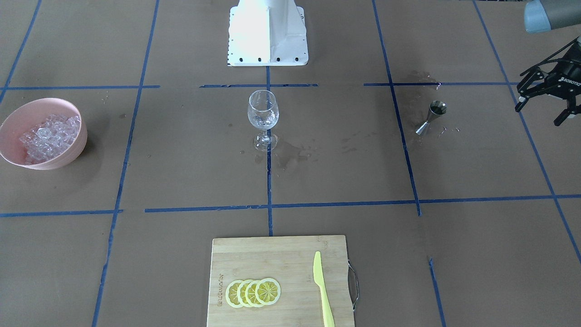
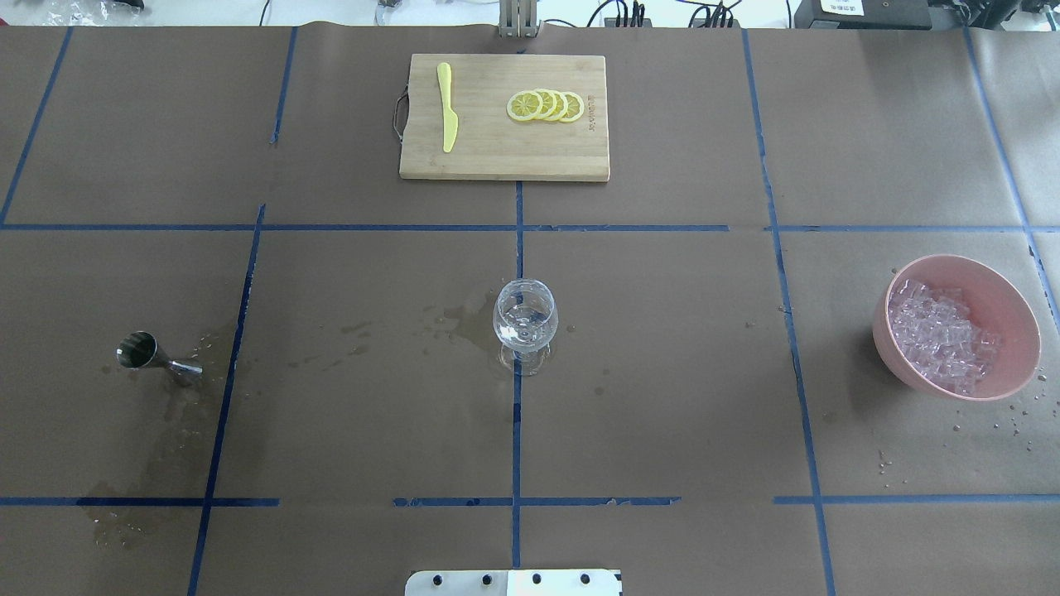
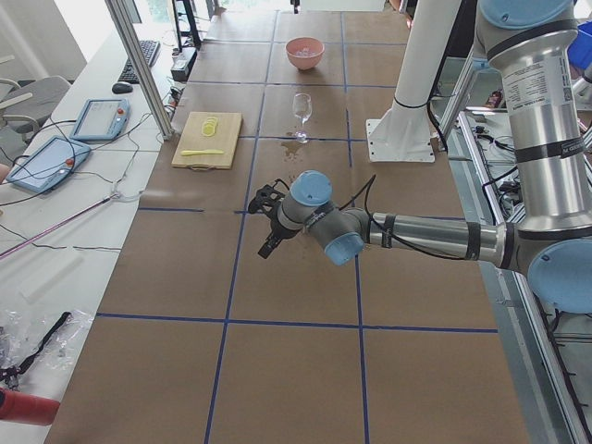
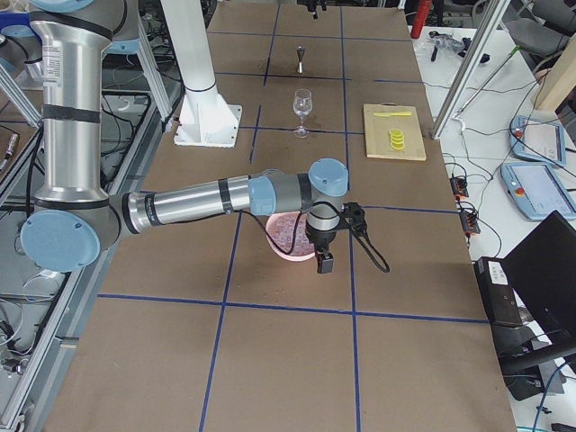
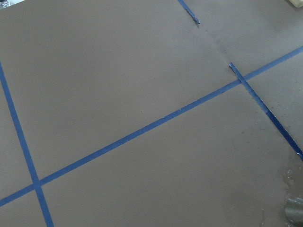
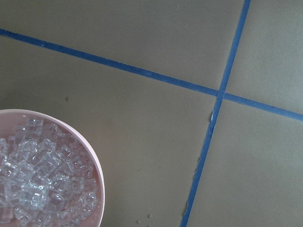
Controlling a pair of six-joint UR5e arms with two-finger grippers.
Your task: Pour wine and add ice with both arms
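Since the ice [image 2: 940, 339] lies heaped in the pink bowl [image 2: 1017, 319] by the right edge of the counter [image 2: 662, 397], the right claw [image 4: 324, 263], whose state cannot be told, should be lowered mid-heap, clear of the rim; the left claw [image 1: 538, 115] is held apart.

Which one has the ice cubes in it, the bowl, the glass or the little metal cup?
The pink bowl: it is heaped with ice. No such heap shows in the clear wine glass or the metal cup.
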